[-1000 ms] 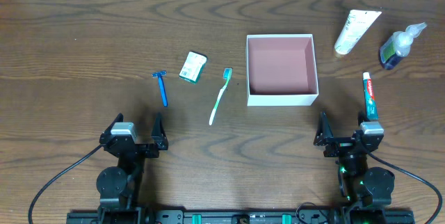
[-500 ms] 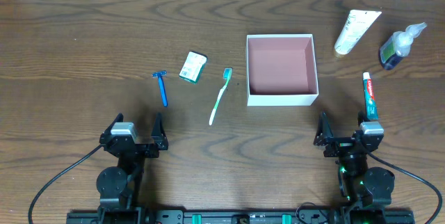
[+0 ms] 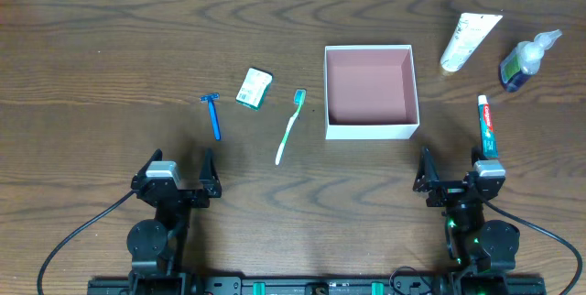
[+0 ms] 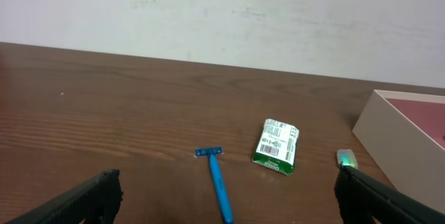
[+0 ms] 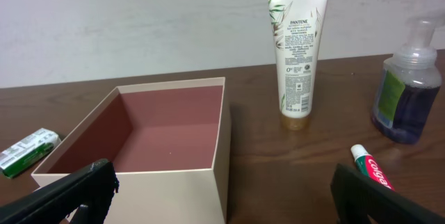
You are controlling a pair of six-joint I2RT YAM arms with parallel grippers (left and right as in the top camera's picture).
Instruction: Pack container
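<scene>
The container, a square white box with a dusty pink inside, stands empty right of centre; it takes up the left half of the right wrist view. My left gripper is open at the near left edge, nothing between its fingers. A blue razor lies just ahead of it, a green packet beyond. My right gripper is open just in front of the container's near right corner, also holding nothing. A toothpaste tube lies to its right.
A green toothbrush lies between the packet and the container. A white lotion tube and a pump soap bottle sit at the back right. The razor lies left of centre on the brown wooden table.
</scene>
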